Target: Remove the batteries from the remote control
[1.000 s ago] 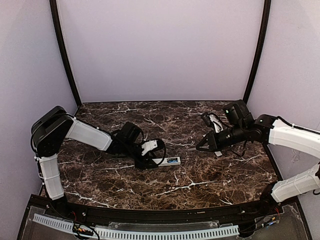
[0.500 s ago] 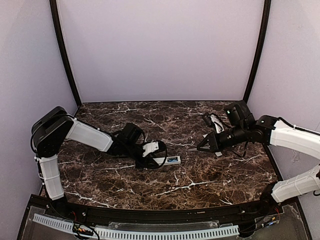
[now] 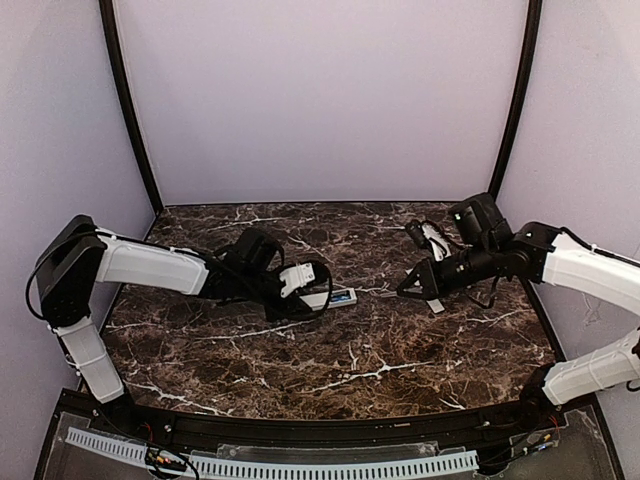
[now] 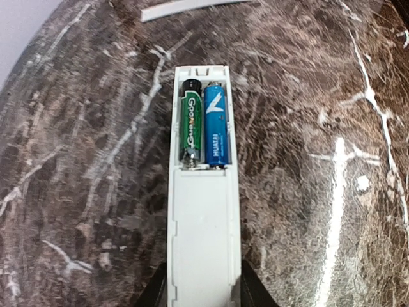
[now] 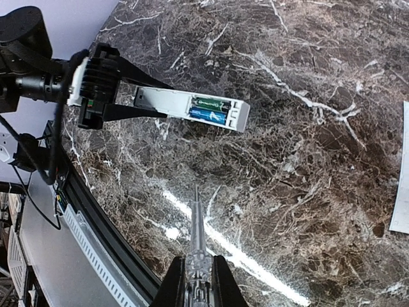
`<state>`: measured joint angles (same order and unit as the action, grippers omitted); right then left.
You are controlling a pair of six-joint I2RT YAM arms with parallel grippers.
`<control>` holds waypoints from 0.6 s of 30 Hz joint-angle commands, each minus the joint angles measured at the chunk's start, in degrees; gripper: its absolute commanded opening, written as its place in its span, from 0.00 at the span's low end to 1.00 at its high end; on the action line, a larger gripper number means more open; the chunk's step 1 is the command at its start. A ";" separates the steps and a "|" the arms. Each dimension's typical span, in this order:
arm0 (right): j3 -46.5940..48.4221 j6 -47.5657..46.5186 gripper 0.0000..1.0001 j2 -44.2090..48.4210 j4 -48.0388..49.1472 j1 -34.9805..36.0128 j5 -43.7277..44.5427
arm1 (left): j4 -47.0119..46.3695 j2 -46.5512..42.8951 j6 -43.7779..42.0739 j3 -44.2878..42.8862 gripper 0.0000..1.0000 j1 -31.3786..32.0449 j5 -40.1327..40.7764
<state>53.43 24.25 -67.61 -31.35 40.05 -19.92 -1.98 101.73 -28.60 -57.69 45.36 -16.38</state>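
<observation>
The left gripper (image 3: 315,297) is clamped on the plain end of the remote control (image 3: 340,296), left of the marble table's (image 3: 400,360) middle, its open end pointing to 3 o'clock. A green battery (image 4: 190,125) and a blue battery (image 4: 216,125) sit side by side in the compartment. The pale cover (image 4: 185,7) lies just beyond. At 3 o'clock, well apart, the right gripper (image 3: 412,287) has its jaws pressed together; a thin pale spike (image 5: 195,217) juts from them, possibly a tool.
</observation>
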 commanded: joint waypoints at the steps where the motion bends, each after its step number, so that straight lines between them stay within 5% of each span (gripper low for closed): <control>1: 4.54 -2.32 0.00 -1.66 -1.90 -0.33 2.12 | 1.63 -6.88 2.37 -2.58 0.00 0.59 7.95; 12: 16.40 -4.50 0.00 -5.20 -9.40 -0.28 2.52 | 0.33 -17.74 -4.80 0.37 0.00 4.83 24.42; 18: 18.98 -4.65 0.00 -4.32 -8.79 0.13 3.68 | -4.96 -21.80 -5.09 5.22 0.00 4.75 26.89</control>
<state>70.46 20.43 -72.73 -39.79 40.07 -17.87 -2.96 82.70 -31.92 -56.07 50.41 6.17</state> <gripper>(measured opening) 0.106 0.293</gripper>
